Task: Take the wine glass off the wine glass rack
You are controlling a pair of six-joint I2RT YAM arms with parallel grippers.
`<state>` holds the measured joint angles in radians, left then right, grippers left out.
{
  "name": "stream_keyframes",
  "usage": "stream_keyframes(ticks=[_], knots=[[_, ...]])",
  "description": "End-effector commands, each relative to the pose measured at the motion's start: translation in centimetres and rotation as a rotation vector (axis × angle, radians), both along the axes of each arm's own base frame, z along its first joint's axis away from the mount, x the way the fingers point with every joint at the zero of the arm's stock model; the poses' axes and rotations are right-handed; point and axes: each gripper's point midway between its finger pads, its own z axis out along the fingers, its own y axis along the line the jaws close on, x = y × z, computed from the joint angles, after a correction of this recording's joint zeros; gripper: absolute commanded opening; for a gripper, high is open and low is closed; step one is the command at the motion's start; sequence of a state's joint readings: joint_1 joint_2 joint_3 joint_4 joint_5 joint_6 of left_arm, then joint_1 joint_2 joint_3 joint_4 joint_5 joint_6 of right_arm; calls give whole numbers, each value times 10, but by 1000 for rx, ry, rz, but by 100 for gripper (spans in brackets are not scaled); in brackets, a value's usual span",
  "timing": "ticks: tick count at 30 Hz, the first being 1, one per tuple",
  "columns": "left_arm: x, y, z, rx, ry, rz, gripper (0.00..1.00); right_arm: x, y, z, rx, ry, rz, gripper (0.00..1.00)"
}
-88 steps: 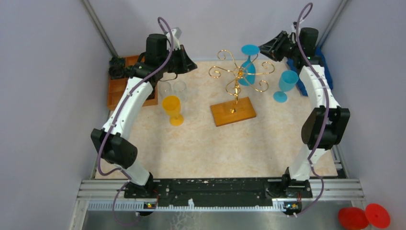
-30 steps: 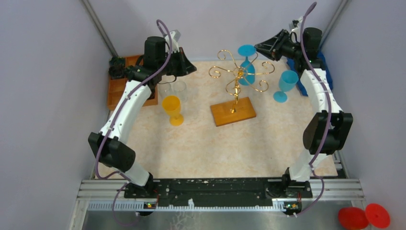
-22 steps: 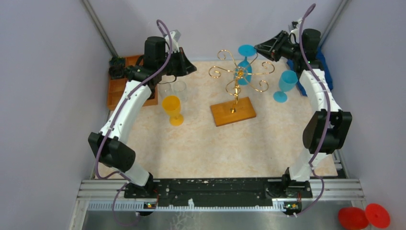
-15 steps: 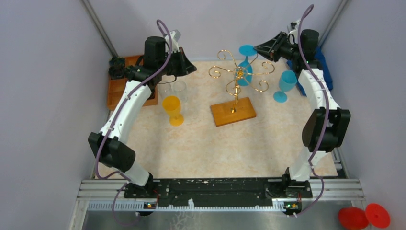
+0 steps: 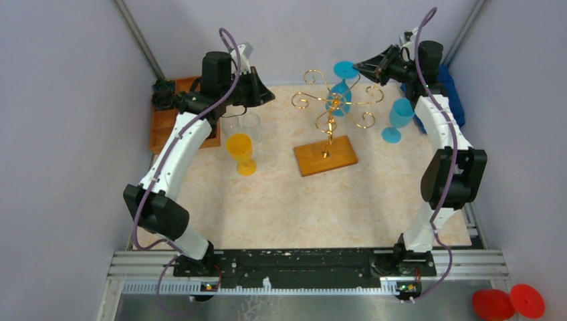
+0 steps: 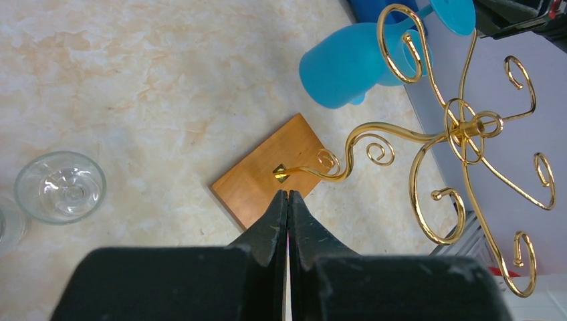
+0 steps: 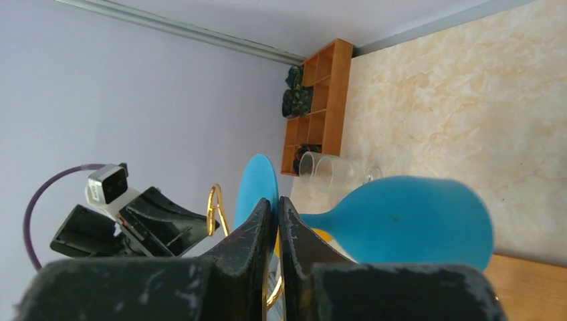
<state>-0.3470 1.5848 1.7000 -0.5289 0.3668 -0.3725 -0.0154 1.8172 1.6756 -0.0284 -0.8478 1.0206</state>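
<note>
Wine glass rack (image 5: 325, 155) stands mid-bench (image 5: 281, 207), wooden base nearest, gold wire arms spreading above it. Orange goblet (image 5: 240, 150) upright to its left; clear glasses (image 5: 241, 124) just beyond the goblet. Left gripper (image 6: 288, 195) hangs over the far left, close by the clear glasses, fingers pressed together on nothing. Blue wine glass (image 7: 408, 217) hangs upside down on a far arm of the rack, foot uppermost. Right gripper (image 7: 277, 200) is at the far right, fingers clamped on the rim of the foot. Second blue glass (image 5: 400, 115) stands upright right of the rack.
</note>
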Motion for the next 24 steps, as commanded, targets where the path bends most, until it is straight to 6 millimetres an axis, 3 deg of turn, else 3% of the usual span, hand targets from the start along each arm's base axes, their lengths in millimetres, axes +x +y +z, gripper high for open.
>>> stream_keyframes(ticks=[1, 14, 24], knots=[[-6, -2, 9, -6, -35, -20, 2, -2, 6, 29, 40, -66, 8, 0], [-9, -3, 6, -12, -26, -35, 2, -6, -3, 60, 128, -19, -107, 0], [-11, -5, 5, -21, -20, -47, 1, -26, -21, 72, 190, -2, -180, 0]])
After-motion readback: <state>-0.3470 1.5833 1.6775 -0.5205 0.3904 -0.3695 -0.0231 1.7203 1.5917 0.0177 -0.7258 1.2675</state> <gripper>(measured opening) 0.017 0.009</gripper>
